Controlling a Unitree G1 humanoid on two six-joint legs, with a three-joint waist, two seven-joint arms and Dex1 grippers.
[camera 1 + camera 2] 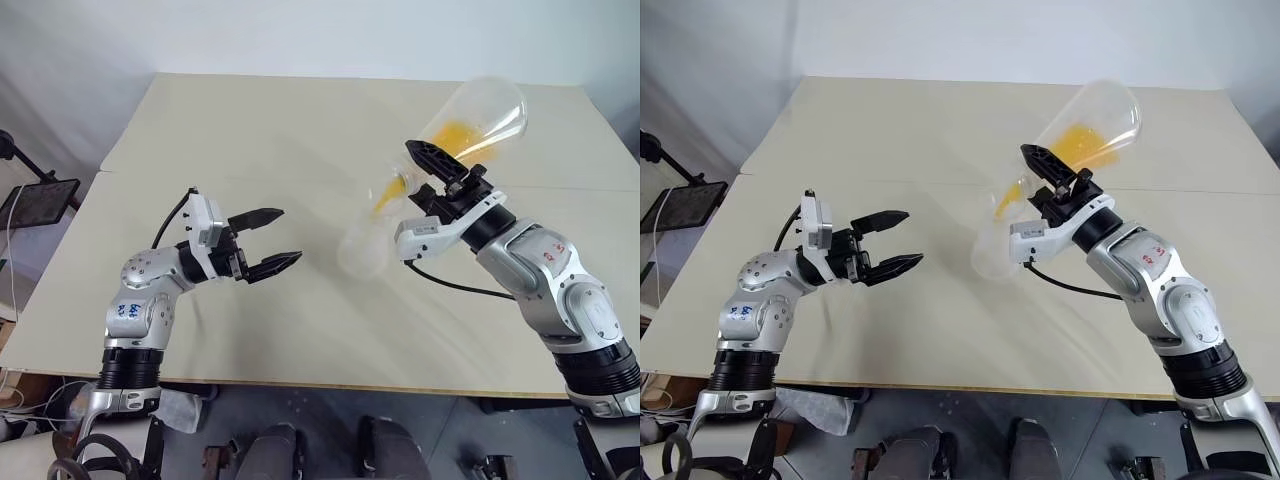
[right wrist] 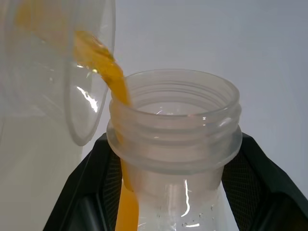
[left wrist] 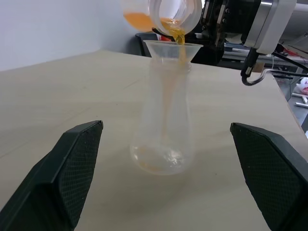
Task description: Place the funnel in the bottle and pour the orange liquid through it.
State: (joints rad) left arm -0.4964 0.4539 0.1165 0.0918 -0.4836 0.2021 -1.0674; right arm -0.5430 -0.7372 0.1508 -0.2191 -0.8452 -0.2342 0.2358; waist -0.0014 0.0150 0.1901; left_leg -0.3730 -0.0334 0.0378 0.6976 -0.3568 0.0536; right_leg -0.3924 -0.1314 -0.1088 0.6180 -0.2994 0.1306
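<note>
Right gripper (image 1: 432, 176), at right of centre in the left eye view, is clamped on the neck of a clear conical flask (image 1: 480, 115) that I have tipped mouth-down toward the middle of the frame, its wide base up at the upper right. I see the orange liquid (image 1: 462, 135) pooled along the flask's lower wall and running toward its mouth, below which the pale bottle (image 1: 362, 250) stands on the tan table (image 1: 250, 120) near frame centre. My left gripper (image 1: 270, 240), left of centre, hangs with its fingers spread wide and nothing between them, apart from the bottle. The right eye view gives the same layout, with the flask reaching from centre to upper right. In the left wrist view the funnel (image 3: 172, 49) sits in the bottle's neck at upper centre, and an orange stream drops from the flask's mouth into the funnel bowl; the bottle body below it, at frame centre, looks nearly empty, with at most a faint trace at the bottom. In the right wrist view the flask's threaded neck fills the centre between the black fingers, and the stream runs down the left side of the frame. I judge the funnel step done and the pour only just under way, with most of the liquid left in the flask.
</note>
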